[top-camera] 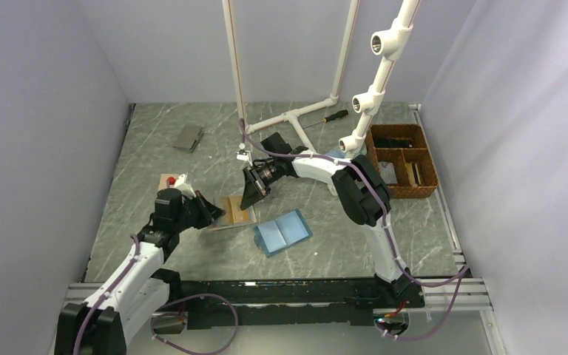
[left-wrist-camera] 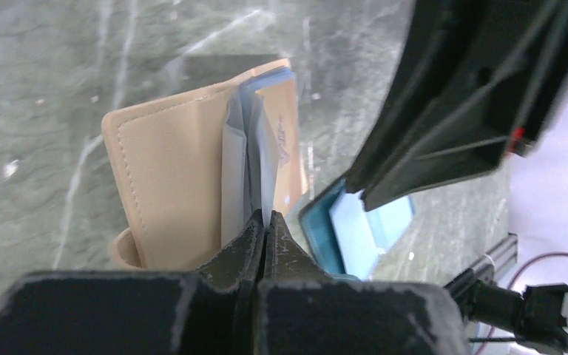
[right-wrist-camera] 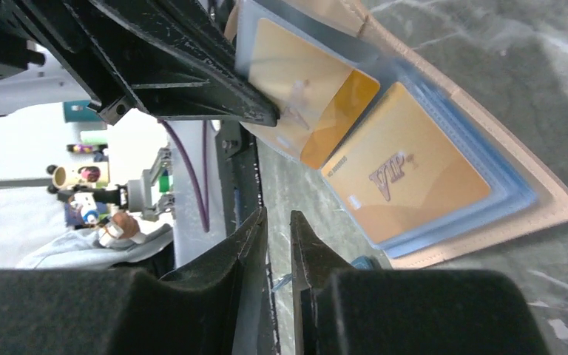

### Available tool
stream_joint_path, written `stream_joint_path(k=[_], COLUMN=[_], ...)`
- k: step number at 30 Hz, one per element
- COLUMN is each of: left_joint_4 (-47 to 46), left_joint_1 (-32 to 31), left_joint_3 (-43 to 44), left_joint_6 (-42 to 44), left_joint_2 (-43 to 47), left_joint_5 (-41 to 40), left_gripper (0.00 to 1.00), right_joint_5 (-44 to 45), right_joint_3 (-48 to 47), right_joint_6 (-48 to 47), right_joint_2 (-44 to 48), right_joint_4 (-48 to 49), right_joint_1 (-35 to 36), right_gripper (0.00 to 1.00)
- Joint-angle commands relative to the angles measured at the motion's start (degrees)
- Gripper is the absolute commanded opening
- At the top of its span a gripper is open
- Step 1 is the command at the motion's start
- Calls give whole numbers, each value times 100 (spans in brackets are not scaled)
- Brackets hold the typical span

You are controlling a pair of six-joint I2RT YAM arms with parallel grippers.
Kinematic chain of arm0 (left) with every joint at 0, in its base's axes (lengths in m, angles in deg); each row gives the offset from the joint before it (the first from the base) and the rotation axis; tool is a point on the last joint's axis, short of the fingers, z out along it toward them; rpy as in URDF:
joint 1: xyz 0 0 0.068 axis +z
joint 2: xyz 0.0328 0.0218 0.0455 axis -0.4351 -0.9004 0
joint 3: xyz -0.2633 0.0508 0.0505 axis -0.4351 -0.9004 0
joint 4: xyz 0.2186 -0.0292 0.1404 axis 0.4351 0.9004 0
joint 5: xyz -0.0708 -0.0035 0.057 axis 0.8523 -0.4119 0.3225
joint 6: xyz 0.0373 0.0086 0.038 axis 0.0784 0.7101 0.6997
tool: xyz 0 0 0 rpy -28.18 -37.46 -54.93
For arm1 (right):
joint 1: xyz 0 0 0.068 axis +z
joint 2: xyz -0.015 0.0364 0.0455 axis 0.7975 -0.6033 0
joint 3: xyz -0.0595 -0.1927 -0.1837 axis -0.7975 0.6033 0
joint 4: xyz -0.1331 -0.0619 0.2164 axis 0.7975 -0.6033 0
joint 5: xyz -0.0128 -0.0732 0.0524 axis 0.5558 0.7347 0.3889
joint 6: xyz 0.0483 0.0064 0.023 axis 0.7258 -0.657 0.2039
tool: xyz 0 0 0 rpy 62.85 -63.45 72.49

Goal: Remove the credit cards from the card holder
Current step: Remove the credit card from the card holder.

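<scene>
The card holder (top-camera: 237,211) is held open above the table (top-camera: 340,251), left of centre, between the two hands. Its tan outside faces the left wrist camera, and a blue-grey lining edged in tan shows in the right wrist view. Inside it is a stack of clear plastic sleeves (left-wrist-camera: 235,170). Gold cards are still in them: one marked "VIP" (right-wrist-camera: 407,174) lies flat in a sleeve on the lower panel, and a second gold card (right-wrist-camera: 299,81) sits in a sleeve above it, overlapping its corner.

The left hand (left-wrist-camera: 265,222) has its fingers pressed together on the edge of the clear sleeves, pinching the card holder and holding it off the table. The right hand (right-wrist-camera: 277,225) hovers just beside the holder's other side with its fingers slightly apart. Nothing shows between them, and it touches no card.

A light-blue bifold (top-camera: 282,231) lies open and flat on the table just right of the card holder, with no card visible in it. A small grey wallet (top-camera: 188,137) lies folded at the far left. A brown wicker basket (top-camera: 413,193) with several compartments stands at the right edge; there are dark items in it that I cannot make out.
</scene>
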Motion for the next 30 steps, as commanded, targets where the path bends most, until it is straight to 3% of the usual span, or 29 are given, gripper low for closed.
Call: stream_joint_path(k=[1,12,22,30], left_joint_4=[-828,-1242,-2405,-2804], left_joint_1=[29,37,46,55], left_joint_3=[-59,-134,-466,-557], left_joint_6=[-24,-331,-847,-1002], left_joint_2=[291,661,541,465], left_joint_5=[750,1144,1645,1761], left_gripper=[0,0,0,0], right_joint_5=[-676,-629,-977,-1176], right_joint_3=[113,214,443,589], right_joint_6=[478,626,1178,1629], right_joint_2=[302,490,527,527], right_joint_4=[728,806,1475,1969], right_joint_1=[6,-210,-235,-216], right_gripper=[22,31,36,34])
